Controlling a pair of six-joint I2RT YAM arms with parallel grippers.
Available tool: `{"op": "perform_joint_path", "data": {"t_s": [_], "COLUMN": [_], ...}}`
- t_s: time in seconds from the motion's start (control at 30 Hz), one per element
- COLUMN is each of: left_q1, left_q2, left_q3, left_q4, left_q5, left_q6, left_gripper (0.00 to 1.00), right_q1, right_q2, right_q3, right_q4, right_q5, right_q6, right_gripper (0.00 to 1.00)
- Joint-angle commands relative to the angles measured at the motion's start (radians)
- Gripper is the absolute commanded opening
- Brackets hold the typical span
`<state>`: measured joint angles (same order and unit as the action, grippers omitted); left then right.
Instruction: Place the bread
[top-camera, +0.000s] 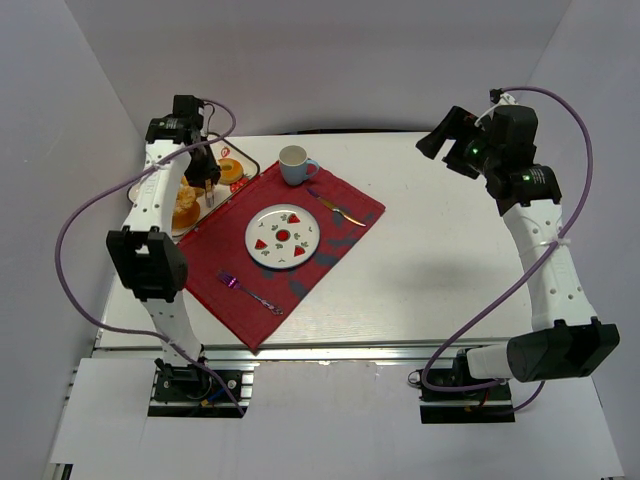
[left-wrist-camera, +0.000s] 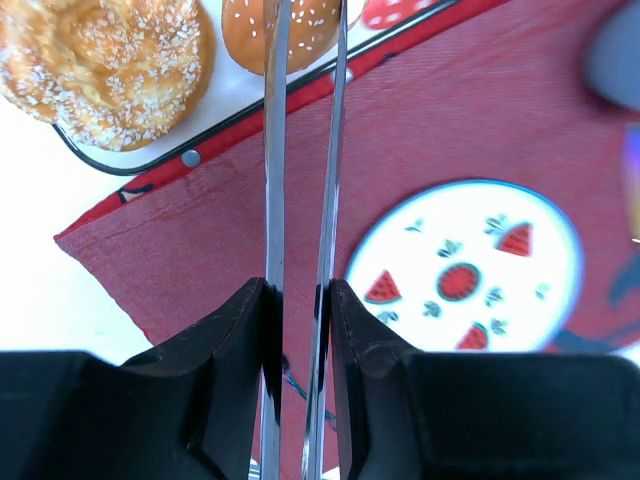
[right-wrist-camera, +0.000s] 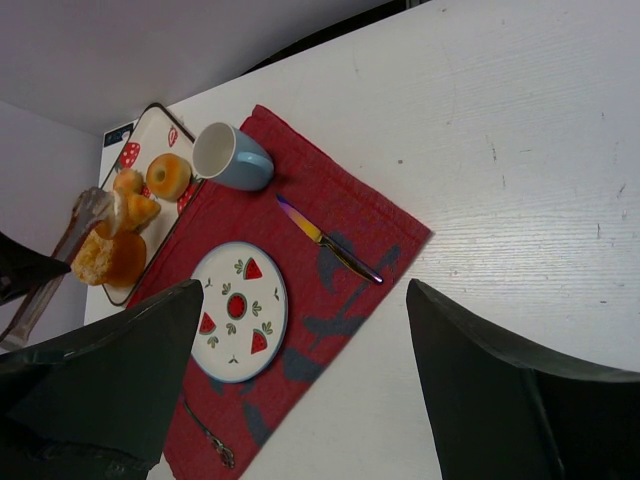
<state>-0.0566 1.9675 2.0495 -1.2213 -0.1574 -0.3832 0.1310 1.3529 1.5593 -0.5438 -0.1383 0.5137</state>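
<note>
Left gripper (left-wrist-camera: 298, 290): nearest the lens in the left wrist view. Its black fingers (left-wrist-camera: 235, 370) press from both sides on metal tongs (left-wrist-camera: 272, 150), and the two arms of the tongs run almost together, with only a thin gap.
Bread (left-wrist-camera: 303, 25): on the tray (left-wrist-camera: 225, 100) at the far left of the table (top-camera: 450, 270), directly under the tong arms. The picture border cuts off the tips, so it cannot be told if they pinch it.
Neighbours: the seeded fluted cake (left-wrist-camera: 105, 60) lies just beside the bread. The right wrist view shows the ring doughnut (right-wrist-camera: 168, 176) on the other side of it.
Top view: here the left arm (top-camera: 160, 200) covers the bread.
Placemat (top-camera: 215, 250): red, and the tray's edge lies over it. It carries the plate (top-camera: 282, 237), mug (top-camera: 296, 165), knife (top-camera: 335, 208) and fork (top-camera: 250, 290).
Right gripper (right-wrist-camera: 305, 290): raised at the far right, well apart from the tray, with its fingers spread wide.
</note>
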Motion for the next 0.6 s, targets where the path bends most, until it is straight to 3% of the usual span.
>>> {"op": "perform_joint_path", "data": {"t_s": [0.0,0.3,0.57], "left_q1": [-0.028,-0.279,-0.328], "left_q2": [-0.156,-0.344,-0.423], "left_q3": [-0.035,-0.253,-0.520], "left_q4": [0.029,0.055,0.177], "left_q5": [0.059,0.105,0.145], "left_q6": [-0.005,-0.075,-0.123], "left_gripper": [0.24,0.29,0.30], "right_q1": [-0.002,-0.002,-0.002], "right_q2": [-0.041,-0.077,-0.103], "right_q3": [0.030,-0.008,-0.030], "right_q4": [0.007,-0.004,-0.016], "right_q5": [-0.006,0.011,0.008], "right_q6": [-0.012,-0.020,-0.020], "right_gripper": [0.89,0.89,0.89]}}
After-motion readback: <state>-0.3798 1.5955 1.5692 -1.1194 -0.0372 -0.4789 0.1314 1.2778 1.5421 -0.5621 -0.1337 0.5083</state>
